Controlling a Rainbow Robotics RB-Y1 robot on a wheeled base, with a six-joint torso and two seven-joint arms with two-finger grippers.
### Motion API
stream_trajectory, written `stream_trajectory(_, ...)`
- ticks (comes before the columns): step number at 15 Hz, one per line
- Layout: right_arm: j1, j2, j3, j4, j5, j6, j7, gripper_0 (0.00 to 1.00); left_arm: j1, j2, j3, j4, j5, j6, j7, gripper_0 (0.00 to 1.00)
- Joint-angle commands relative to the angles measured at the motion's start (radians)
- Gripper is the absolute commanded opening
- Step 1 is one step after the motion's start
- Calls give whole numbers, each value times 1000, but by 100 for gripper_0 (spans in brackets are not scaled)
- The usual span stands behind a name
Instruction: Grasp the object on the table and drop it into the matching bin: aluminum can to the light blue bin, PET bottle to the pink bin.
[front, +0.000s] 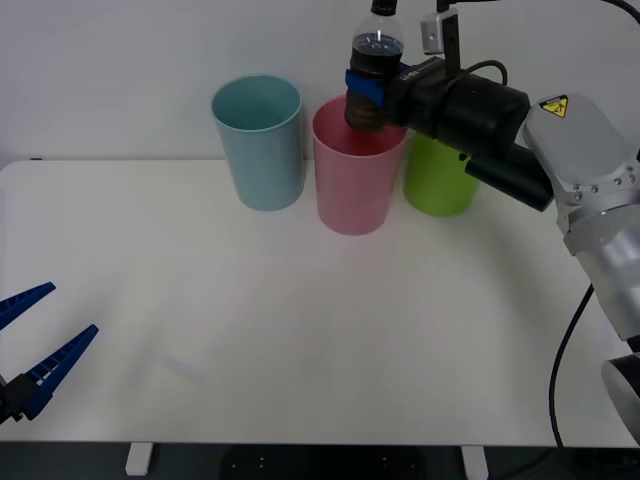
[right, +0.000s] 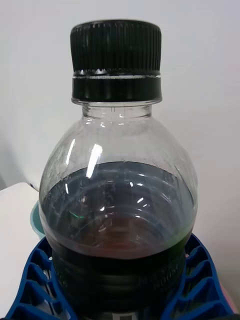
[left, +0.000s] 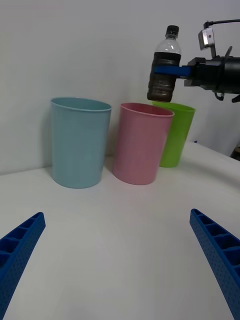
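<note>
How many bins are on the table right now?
3, in a row at the table's far edge: the light blue bin on the left, the pink bin in the middle beneath the PET bottle held by the right gripper, a lime green bin on the right.

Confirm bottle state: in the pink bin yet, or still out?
Out. The PET bottle is upright in the right tool, its base clear above the pink bin rim. Cap on.
</note>
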Motion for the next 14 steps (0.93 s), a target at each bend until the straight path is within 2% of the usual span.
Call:
stream_trajectory(1,-30,33,1,43,17,37,11,0,0,0,0,0,0,0,0,100)
stream_trajectory(4,-30,43,1,45,27,51,22,0,0,0,0,0,0,0,0,100)
stream_trajectory(6,-30,43,1,45,27,51,31,4,0,0,0,0,0,0,0,100)
stream_trajectory(8,-30,43,1,45,29,51,42,100,0,0,0,0,0,0,0,100)
stream_trajectory(14,-25,36,0,42,-5,51,62,100,0,0,0,0,0,0,0,100)
